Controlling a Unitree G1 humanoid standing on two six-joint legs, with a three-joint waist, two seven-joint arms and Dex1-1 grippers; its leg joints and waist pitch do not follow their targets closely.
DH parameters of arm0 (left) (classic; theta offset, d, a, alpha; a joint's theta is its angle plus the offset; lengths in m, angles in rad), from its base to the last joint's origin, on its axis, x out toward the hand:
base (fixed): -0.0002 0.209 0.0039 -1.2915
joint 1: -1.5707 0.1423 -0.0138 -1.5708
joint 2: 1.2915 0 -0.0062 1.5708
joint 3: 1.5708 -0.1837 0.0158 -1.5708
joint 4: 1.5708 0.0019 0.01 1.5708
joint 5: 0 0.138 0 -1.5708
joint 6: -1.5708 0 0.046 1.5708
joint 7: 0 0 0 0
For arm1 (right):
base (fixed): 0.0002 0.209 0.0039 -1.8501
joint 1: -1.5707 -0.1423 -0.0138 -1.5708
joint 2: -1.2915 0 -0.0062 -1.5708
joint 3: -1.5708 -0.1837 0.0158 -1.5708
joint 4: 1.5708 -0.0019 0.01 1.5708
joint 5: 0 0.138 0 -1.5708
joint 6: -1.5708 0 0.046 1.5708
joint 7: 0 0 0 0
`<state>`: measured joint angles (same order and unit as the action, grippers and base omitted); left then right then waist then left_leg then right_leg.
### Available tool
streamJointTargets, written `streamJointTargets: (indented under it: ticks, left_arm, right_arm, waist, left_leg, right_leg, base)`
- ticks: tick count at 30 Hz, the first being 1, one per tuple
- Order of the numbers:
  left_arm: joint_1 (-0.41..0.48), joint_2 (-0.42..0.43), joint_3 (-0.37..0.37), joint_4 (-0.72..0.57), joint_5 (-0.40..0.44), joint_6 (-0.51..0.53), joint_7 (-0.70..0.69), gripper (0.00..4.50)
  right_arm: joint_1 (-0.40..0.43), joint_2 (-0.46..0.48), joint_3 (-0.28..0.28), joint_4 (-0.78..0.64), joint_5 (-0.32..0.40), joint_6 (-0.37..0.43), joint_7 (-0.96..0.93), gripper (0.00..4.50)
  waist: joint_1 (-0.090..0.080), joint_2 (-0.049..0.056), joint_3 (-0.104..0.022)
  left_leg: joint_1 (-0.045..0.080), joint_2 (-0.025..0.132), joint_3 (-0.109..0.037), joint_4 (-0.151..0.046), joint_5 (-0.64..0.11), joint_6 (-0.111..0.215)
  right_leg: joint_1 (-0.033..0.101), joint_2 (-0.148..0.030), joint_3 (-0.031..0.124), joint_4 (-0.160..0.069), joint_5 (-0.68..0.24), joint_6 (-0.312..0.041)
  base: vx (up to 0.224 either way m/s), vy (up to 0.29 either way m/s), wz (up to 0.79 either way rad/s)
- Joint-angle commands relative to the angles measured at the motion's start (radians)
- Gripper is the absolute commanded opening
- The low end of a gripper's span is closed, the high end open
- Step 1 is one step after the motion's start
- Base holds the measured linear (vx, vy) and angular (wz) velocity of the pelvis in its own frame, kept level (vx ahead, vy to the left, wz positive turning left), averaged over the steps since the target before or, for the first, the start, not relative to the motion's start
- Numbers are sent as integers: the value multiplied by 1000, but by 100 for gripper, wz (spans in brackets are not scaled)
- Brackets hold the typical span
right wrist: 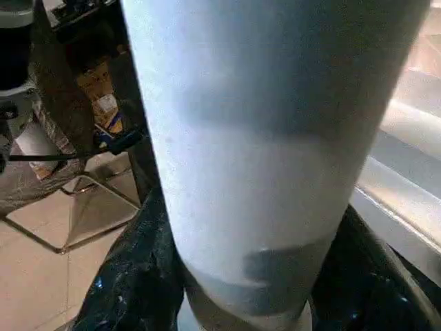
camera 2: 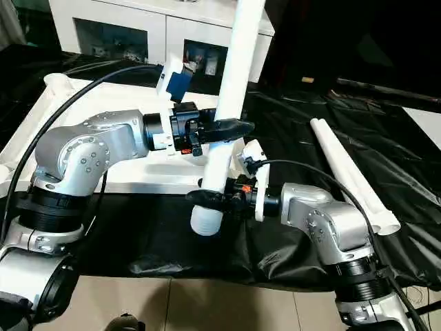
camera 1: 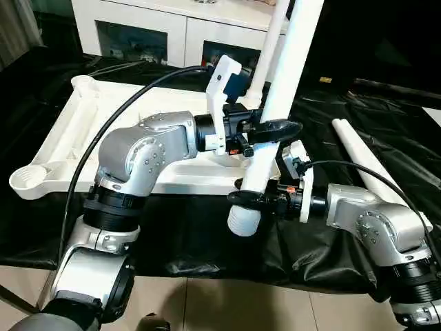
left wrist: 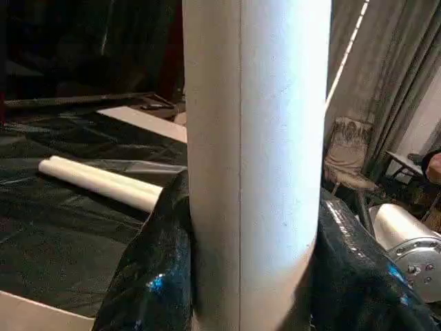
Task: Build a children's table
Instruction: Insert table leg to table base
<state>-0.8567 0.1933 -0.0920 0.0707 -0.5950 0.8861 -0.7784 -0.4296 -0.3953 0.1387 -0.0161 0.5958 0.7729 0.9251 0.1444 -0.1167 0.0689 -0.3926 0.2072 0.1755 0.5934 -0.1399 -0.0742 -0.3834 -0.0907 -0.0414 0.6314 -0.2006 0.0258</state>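
Observation:
The children's table top (camera 1: 76,131) lies underside up on a black sheet, with a round socket (camera 1: 27,179) at its near left corner. Both grippers hold one long white leg (camera 1: 289,69) nearly upright, over the top's near right corner. My left gripper (camera 1: 272,129) is shut on the leg's middle, its black fingers (left wrist: 148,276) pressed to both sides of the tube. My right gripper (camera 1: 248,198) is shut on the leg just above its wide lower end, fingers (right wrist: 131,276) hugging it. A second leg (camera 1: 272,41) stands upright behind, at the top's far right corner.
Two more white legs lie on the black sheet (camera 1: 207,234) to the right. A white cabinet (camera 1: 165,27) with glass doors stands behind the table top. Bare tiled floor (camera 1: 227,303) begins at the sheet's near edge.

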Motion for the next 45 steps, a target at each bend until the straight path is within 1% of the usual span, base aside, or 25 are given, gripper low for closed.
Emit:
streamJointTargets:
  ticks: [1,4,5,8,14,16,17,21,23,24,25,26,27,29,30,31,33,34,35,36,37,38,39,41,45]
  left_arm:
    - [-6,-16,-2,-16,-23,1,-8,177]
    - [-5,-24,6,-11,-14,-17,6,177]
    - [-5,-24,6,-11,-14,-17,7,233]
    - [-2,-29,26,5,-48,2,-18,247]
    - [14,-175,206,59,-124,-192,82,285]
    - [16,-272,363,100,-265,-253,167,285]
    - [16,-272,363,100,-265,-253,167,285]
    - [20,-286,444,146,-333,-262,179,285]
    - [23,-236,382,174,-219,-279,154,285]
    - [23,-236,382,174,-219,-279,154,285]
    - [47,-102,131,233,77,-402,54,285]
    - [47,-102,131,233,77,-402,54,285]
    - [42,3,-81,350,315,-542,13,285]
    - [26,35,-155,426,396,-604,5,285]
    - [18,41,-175,453,422,-632,5,285]
    - [18,41,-175,453,422,-632,5,285]
    - [-5,42,-197,501,447,-667,-7,285]
    - [-18,34,-186,513,443,-682,-22,285]
    - [-26,17,-146,487,381,-643,-65,285]
    - [-37,5,-114,475,326,-632,-111,285]
    - [-42,-7,-79,435,253,-604,-164,285]
    - [-48,-22,-23,335,92,-496,-273,285]
    - [-48,-26,-14,300,49,-457,-299,285]
    - [-39,-31,-46,257,43,-429,-310,285]
    - [-50,-80,-87,271,110,-456,-237,285]
  right_arm:
    - [0,-5,-17,13,-3,-5,-9,192]
    - [2,-1,-26,15,-1,-10,-13,190]
    - [2,-1,-27,15,-1,-10,-13,189]
    - [2,12,-50,15,10,-16,-28,188]
    - [16,68,-132,5,54,-35,-94,188]
    - [22,115,-198,6,76,-67,-162,187]
    - [22,115,-198,6,76,-67,-162,187]
    - [31,145,-267,17,40,-142,-271,186]
    - [44,128,-279,14,-15,-177,-320,186]
    - [44,128,-279,14,-15,-177,-320,186]
    - [75,87,-273,-4,-102,-209,-366,186]
    - [75,87,-273,-4,-102,-209,-366,186]
    - [106,42,-264,-20,-181,-234,-408,186]
    - [123,15,-259,-31,-222,-246,-432,186]
    - [129,9,-261,-38,-222,-233,-438,186]
    - [129,9,-261,-38,-222,-233,-438,186]
    - [146,-3,-266,-55,-227,-216,-464,186]
    - [158,-12,-264,-63,-240,-207,-480,186]
    - [171,-24,-258,-70,-256,-201,-492,186]
    - [183,-31,-253,-77,-274,-198,-501,186]
    - [192,-34,-248,-85,-281,-191,-504,186]
    - [209,-35,-242,-105,-284,-171,-508,186]
    - [212,-34,-239,-110,-283,-162,-511,186]
    - [207,-29,-231,-104,-292,-144,-525,186]
    - [187,-12,-214,-80,-314,-126,-561,186]
  waist:
    - [-1,8,-79]
    - [-1,7,-79]
    - [-1,7,-79]
    - [-3,9,-78]
    - [1,3,-78]
    - [0,4,-81]
    - [0,2,-80]
    - [-4,7,-79]
    - [-5,7,-80]
    - [-7,9,-81]
    - [-4,12,-78]
    - [-2,14,-78]
    - [-2,24,-79]
    - [-5,23,-82]
    - [-7,28,-89]
    - [-13,26,-96]
    - [-21,43,-93]
    - [-25,43,-92]
    - [-28,50,-91]
    - [-29,37,-87]
    - [-30,44,-85]
    - [-30,43,-84]
    - [-29,45,-83]
    - [-37,42,-79]
    - [-45,36,-75]
  left_leg:
    - [28,16,1,-69,-204,-70]
    - [28,16,1,-69,-206,-70]
    - [28,16,1,-69,-208,-70]
    - [27,15,1,-70,-216,-72]
    - [26,16,3,-68,-210,-62]
    - [23,14,2,-66,-207,-59]
    - [23,13,3,-66,-212,-58]
    - [28,13,2,-68,-229,-60]
    - [31,14,1,-70,-229,-68]
    - [32,17,0,-72,-224,-69]
    - [32,16,-3,-76,-224,-67]
    - [36,18,-4,-77,-227,-66]
    - [37,17,-7,-79,-220,-77]
    - [37,15,-7,-79,-212,-99]
    - [33,14,-8,-77,-184,-109]
    - [29,15,-8,-72,-144,-108]
    - [30,13,-4,-69,-147,-96]
    - [29,12,-3,-69,-156,-91]
    - [29,12,-2,-69,-176,-85]
    - [29,10,2,-69,-194,-81]
    - [29,12,3,-71,-221,-73]
    - [29,11,4,-70,-232,-72]
    - [31,15,4,-71,-244,-70]
    - [28,14,5,-71,-268,-54]
    - [26,13,7,-70,-300,-37]
  right_leg:
    - [32,-41,22,-69,-145,-159]
    - [32,-41,23,-69,-137,-162]
    - [32,-41,23,-69,-139,-163]
    - [31,-42,22,-70,-153,-164]
    - [33,-44,24,-73,-111,-185]
    - [37,-43,23,-68,-93,-190]
    - [36,-45,23,-70,-98,-196]
    - [30,-41,23,-79,-161,-155]
    - [29,-37,22,-78,-169,-133]
    - [29,-36,23,-80,-165,-108]
    - [26,-36,23,-91,-182,-77]
    - [23,-35,24,-94,-204,-47]
    - [23,-35,26,-92,-200,-20]
    - [27,-33,28,-87,-171,9]
    - [34,-34,26,-78,-111,-17]
    - [36,-35,21,-63,-18,-69]
    - [33,-34,20,-61,41,-132]
    - [34,-34,21,-63,46,-147]
    - [38,-36,22,-63,40,-172]
    - [38,-39,23,-67,12,-194]
    - [36,-41,24,-70,-30,-206]
    - [37,-43,24,-70,-49,-214]
    - [35,-44,24,-68,-67,-237]
    - [33,-39,23,-73,-94,-241]
    - [31,-42,27,-92,-253,-176]
  base:
    - [0,0,0]
    - [0,0,0]
    - [0,0,0]
    - [0,0,0]
    - [0,0,0]
    - [0,0,0]
    - [0,0,0]
    - [0,0,0]
    - [0,0,0]
    - [0,0,0]
    - [0,0,0]
    - [0,0,0]
    - [0,0,0]
    - [0,0,0]
    - [0,0,0]
    - [0,0,0]
    - [0,0,0]
    - [0,0,0]
    - [0,0,0]
    - [0,0,0]
    - [0,0,0]
    - [0,0,0]
    - [0,0,0]
    - [0,0,0]
    - [0,0,0]
